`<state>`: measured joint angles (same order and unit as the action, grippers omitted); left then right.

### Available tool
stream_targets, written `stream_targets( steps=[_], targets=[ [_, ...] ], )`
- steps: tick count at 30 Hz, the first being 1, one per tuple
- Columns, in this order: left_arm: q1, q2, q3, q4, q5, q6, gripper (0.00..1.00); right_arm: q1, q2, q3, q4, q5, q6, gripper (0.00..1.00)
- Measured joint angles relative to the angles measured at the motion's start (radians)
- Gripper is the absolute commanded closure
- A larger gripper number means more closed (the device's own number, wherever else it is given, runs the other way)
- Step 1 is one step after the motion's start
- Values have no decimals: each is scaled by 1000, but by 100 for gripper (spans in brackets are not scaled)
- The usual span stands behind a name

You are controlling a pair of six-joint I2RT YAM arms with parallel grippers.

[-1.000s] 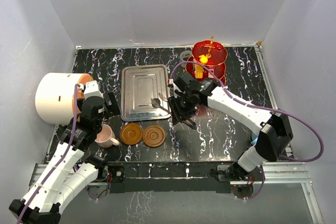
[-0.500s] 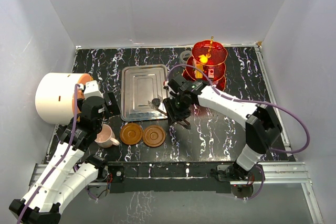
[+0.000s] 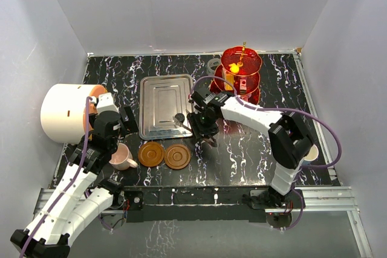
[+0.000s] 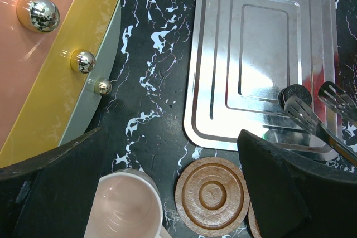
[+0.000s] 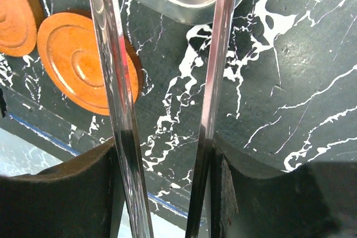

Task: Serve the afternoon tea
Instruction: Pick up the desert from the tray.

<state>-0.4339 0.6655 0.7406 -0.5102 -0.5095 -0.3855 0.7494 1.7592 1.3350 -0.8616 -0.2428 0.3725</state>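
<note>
Right gripper (image 3: pixel 203 125) is clamped on a pair of steel tongs (image 3: pixel 188 120). In the right wrist view both blades run up between its fingers (image 5: pixel 61 193), so it is holding the tongs, not a sweet.

The tongs' long axis runs straight ahead of the right gripper, to the tray (image 3: pixel 163 98) corner nearest it.

At the tongs' far end sits a dark round piece (image 4: pixel 294 94) on the tray floor, probably one of the sweets, but it's too small to be sure. In the left wrist view the tips are spread and just beside the piece. It isn't clearly between them, and I can't tell if they touch it.

Stand (image 3: pixel 240 67) is behind the right gripper, on the opposite side from the tongs' tips and farther out on the table.

Left gripper (image 4: pixel 167 193) is fully open and holding nothing. Pink cup (image 4: pixel 125 207) is directly below it, nearer its left finger. One saucer (image 4: pixel 212 193) is just beside the cup, under the gap. The second saucer (image 3: pixel 177 156) is beyond that, towards the right gripper. The tray is ahead of it.

My read is that the piece is the right arm's job. It lies on the tongs' axis, while the left gripper is well apart from it. The next move would need the tips to straddle the piece before squeezing, then swing back to the stand. The risk is the piece skating on the smooth steel if only one tip nudges it.
</note>
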Motion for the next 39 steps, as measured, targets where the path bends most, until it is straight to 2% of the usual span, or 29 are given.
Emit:
stream_targets(
  steps=[5,10,18,24,32,39],
  targets=[
    [0,0,0,0,0,0,1,-11,49,0,23,-10,0,54],
    [0,0,0,0,0,0,1,-11,78,0,33,-19,-3,60],
    [0,0,0,0,0,0,1,-11,79,3,35,-22,-4,69],
    [0,0,0,0,0,0,1,-11,65,29,31,-18,0,72],
    [0,1,0,0,0,0,1,-34,-113,125,-19,-2,18,72],
    [0,2,0,0,1,0,1,-150,-303,266,-122,52,22,71]
  ],
)
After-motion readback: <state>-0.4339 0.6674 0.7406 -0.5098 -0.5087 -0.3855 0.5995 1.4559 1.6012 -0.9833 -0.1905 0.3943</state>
